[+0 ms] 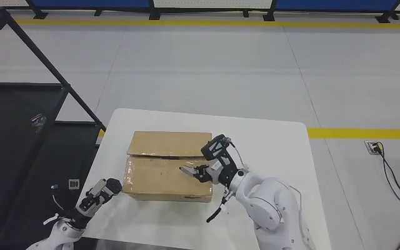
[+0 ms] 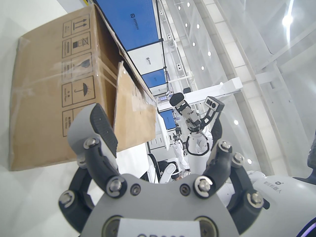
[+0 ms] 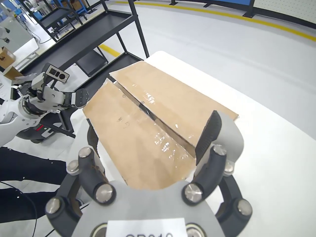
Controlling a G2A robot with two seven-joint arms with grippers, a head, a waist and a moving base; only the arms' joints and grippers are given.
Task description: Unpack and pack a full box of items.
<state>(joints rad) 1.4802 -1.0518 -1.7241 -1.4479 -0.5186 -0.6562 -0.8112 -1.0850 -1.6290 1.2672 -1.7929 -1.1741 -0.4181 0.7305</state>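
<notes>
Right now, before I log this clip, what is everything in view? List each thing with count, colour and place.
cardboard box: one, brown, middle of the table, top flaps parted along the seam
clear tape: torn strips, transparent, on the box's top flaps
table: one, white, under the box
shelf rack: one, black metal, on the floor beside the table's left side
floor line: yellow, on the grey floor to the table's right
wall panels: several, blue, at the far end
floor socket: one, beside the yellow line
left gripper: one, grey and black, near the table's left corner beside the box, fingers apart
right gripper: one, grey and black, over the box's right end, fingers apart
</notes>
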